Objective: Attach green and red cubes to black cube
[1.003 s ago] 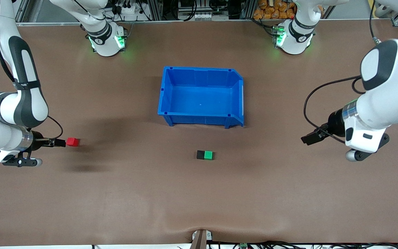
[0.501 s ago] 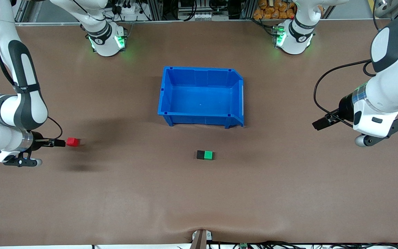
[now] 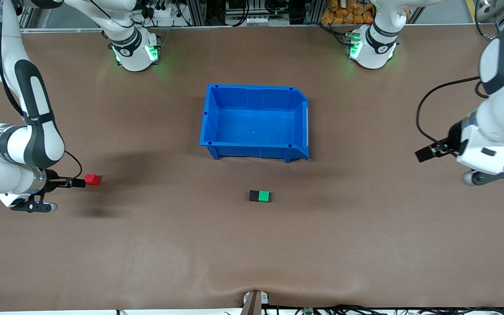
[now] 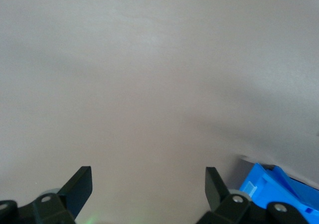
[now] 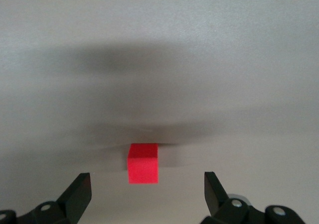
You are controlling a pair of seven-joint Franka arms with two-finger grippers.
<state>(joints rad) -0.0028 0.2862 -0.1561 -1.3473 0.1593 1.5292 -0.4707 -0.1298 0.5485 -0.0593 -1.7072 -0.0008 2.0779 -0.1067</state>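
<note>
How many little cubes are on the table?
3. The black cube and the green cube sit touching, nearer the front camera than the blue bin. The red cube sits toward the right arm's end.

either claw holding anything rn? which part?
Nothing held. Right claw open, red cube ahead of its fingers, ungripped. Left claw open over bare table.

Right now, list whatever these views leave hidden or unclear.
- Joint between black cube and green cube: front view, too small to tell whether they are attached or only touching.
- Blue bin: left wrist view, cut off by the picture's edge.
- Right gripper: only its open fingertips show by the red cube.
</note>
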